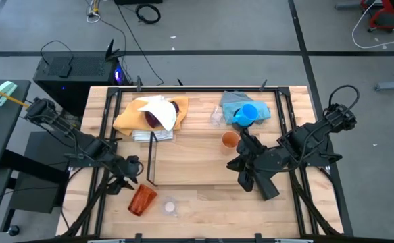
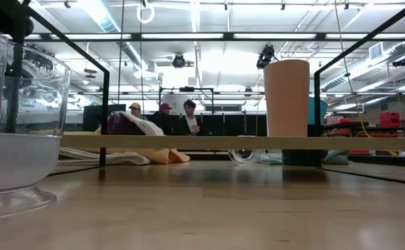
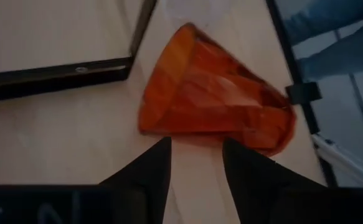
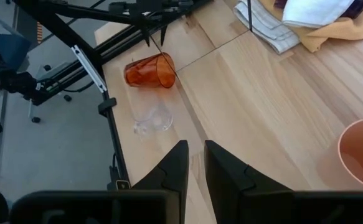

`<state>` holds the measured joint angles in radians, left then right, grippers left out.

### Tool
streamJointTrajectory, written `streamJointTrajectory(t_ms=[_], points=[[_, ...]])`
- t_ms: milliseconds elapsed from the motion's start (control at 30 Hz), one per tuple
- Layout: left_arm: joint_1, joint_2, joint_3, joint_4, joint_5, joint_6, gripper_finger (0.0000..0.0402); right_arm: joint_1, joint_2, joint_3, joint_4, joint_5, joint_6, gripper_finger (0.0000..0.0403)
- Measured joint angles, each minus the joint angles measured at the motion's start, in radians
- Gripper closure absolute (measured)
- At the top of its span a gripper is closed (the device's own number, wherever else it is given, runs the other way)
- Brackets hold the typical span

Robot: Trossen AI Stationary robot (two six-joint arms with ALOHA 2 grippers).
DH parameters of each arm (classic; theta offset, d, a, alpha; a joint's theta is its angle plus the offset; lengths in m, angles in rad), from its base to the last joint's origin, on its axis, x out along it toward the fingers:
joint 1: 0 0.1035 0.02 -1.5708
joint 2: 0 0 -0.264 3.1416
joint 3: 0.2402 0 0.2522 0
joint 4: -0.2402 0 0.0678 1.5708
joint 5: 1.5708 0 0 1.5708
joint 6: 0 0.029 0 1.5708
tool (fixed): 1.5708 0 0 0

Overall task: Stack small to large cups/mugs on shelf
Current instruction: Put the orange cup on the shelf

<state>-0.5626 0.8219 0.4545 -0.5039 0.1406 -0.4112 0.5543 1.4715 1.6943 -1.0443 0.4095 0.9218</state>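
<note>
Amber-orange tumbler on its side just ahead of left gripper, fingers parted — nothing held, right gripper nearly closed, empty.

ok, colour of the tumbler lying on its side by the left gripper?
Amber-orange, translucent tumbler; the left wrist view shows it best.

The left tool hangs over the bench just beside the shelf's left end, with the amber-orange tumbler lying on its side just in front of it and apart from its fingers. The right tool sits near the small orange cup, the light-blue mug beyond it.
</note>
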Motion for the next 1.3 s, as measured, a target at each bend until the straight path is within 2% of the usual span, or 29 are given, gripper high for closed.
streamJointTrajectory(t_ms=[400, 733, 1033, 1300], points=[[0.128, 0.000, 0.000, 0.072, 0.026, 0.086, 0.0249, -0.023, 0.000, 0.000, 0.000, -0.018, 0.002, 0.0346], [0.134, 0.003, -0.025, 0.142, 0.090, 0.077, 0.0245, -0.025, -0.001, 0.000, -0.001, -0.026, -0.005, 0.0346], [0.134, 0.003, -0.084, 0.282, 0.115, 0.048, 0.0245, -0.024, -0.001, 0.000, -0.001, -0.026, -0.004, 0.0346], [0.134, 0.003, -0.115, 0.280, 0.146, 0.037, 0.0245, -0.024, -0.001, 0.000, 0.005, -0.034, 0.000, 0.0346]])
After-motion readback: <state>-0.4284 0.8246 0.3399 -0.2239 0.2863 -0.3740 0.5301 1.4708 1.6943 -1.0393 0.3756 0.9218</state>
